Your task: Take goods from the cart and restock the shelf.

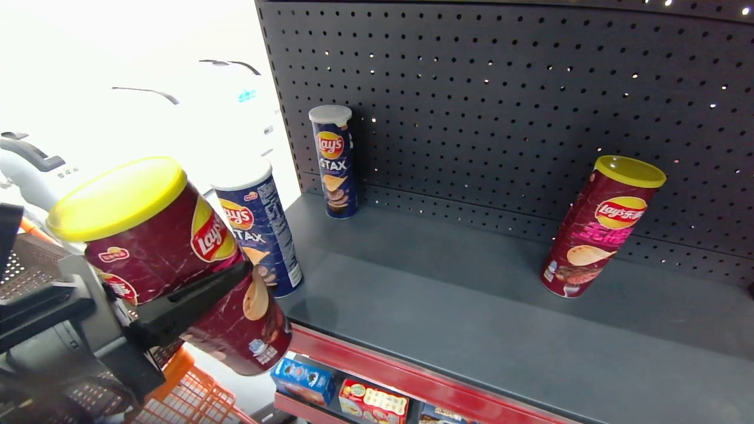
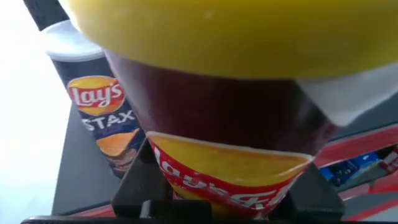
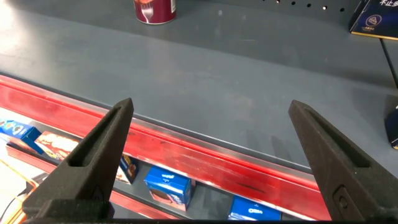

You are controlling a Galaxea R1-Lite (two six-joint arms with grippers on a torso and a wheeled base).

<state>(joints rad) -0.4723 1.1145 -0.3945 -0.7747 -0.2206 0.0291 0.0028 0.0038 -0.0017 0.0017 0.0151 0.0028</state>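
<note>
On the shelf (image 1: 471,306) stand two blue cans (image 1: 333,162) (image 1: 259,229) and a maroon can (image 1: 601,229) (restocking is underway), while the left gripper (image 1: 200,294) clamps a second maroon can (image 1: 159,235), not yet placed.

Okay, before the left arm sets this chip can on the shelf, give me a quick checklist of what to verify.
1. Grip: left hand is shut on the held can, yellow lid on: ok.
2. Can upright: it is tilted in the hand: not ok.
3. Landing space: bare shelf between the near blue can and the shelved maroon can: ok.
4. Clearance: the held can sits close beside the near blue can; whether they touch: cannot tell.
5. Right hand: open, holding nothing, over the shelf's front edge: ok.
</note>
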